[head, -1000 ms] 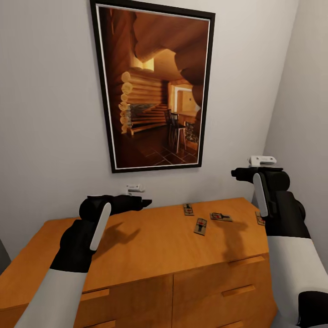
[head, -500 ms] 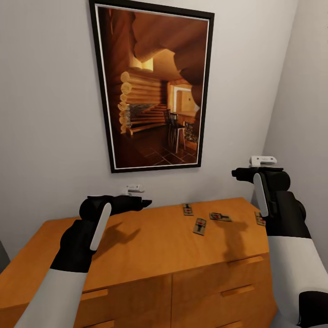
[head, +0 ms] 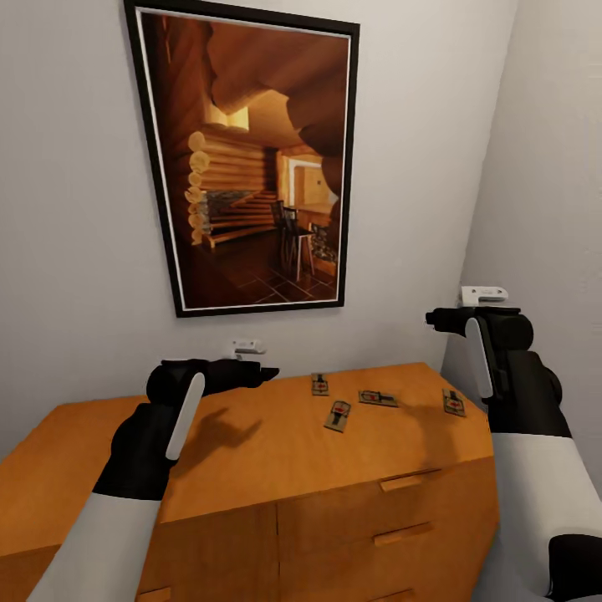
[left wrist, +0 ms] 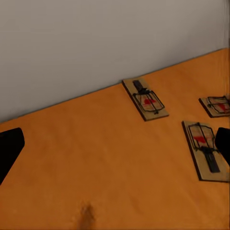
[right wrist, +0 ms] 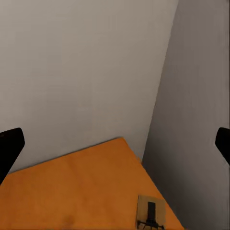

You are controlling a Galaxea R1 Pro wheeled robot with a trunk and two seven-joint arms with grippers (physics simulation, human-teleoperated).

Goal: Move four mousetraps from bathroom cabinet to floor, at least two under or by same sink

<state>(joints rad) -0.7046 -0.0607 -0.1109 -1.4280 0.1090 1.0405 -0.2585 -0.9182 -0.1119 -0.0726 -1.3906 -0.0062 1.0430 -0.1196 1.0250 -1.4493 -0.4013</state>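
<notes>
Four mousetraps lie flat on the orange-brown cabinet's top [head: 251, 451]: one near the wall [head: 320, 385], one in front of it [head: 338, 415], one to their right [head: 378, 399], and one by the right end [head: 453, 403]. My left gripper [head: 269, 371] hovers open just above the top, a short way left of the traps. The left wrist view shows three mousetraps [left wrist: 145, 99] [left wrist: 206, 149] [left wrist: 218, 105] ahead of its open fingers. My right gripper [head: 430, 318] is held open, well above the right-end trap. That mousetrap [right wrist: 151, 211] appears below it in the right wrist view.
A large framed picture [head: 251, 159] hangs on the wall behind the cabinet. A side wall [head: 543, 209] stands close to the cabinet's right end. Drawer fronts with handles [head: 401, 482] face me.
The camera has turned, so the cabinet, picture and traps sit further left in the picture. The right-end mousetrap is now fully visible beside my right arm. Both arms hold their poses.
</notes>
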